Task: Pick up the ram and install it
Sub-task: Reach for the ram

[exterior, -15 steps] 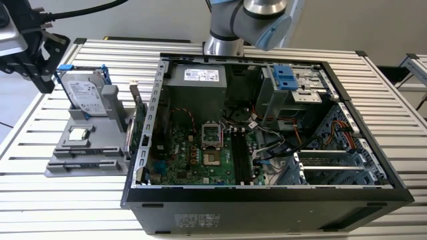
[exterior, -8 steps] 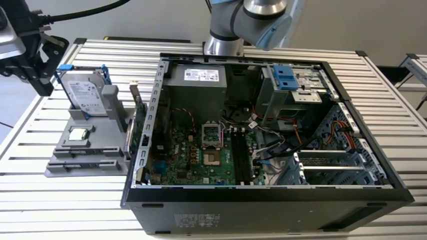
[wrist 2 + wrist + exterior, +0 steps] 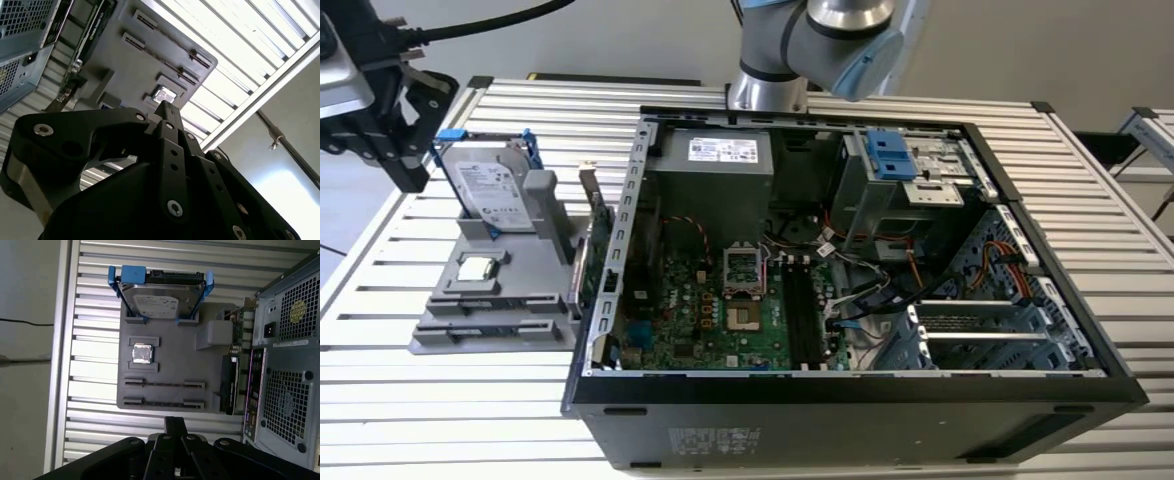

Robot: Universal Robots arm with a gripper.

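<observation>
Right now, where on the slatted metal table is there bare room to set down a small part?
Bare slats lie beside the grey plastic parts holder, at the exterior view's lower left. It is crowded between the holder and the open black computer case, where a dark expansion card stands.

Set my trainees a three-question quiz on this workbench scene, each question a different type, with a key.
1. True or false: the hard drive sits in a blue carrier on the grey fixture.
2. In the exterior view, the gripper is: A, to the exterior view's left of the computer case; B, to its right; C, inside it.
3. Fill in: the computer case lies with its side ____, motherboard showing.
Key: 1 true; 2 A; 3 open.
</observation>
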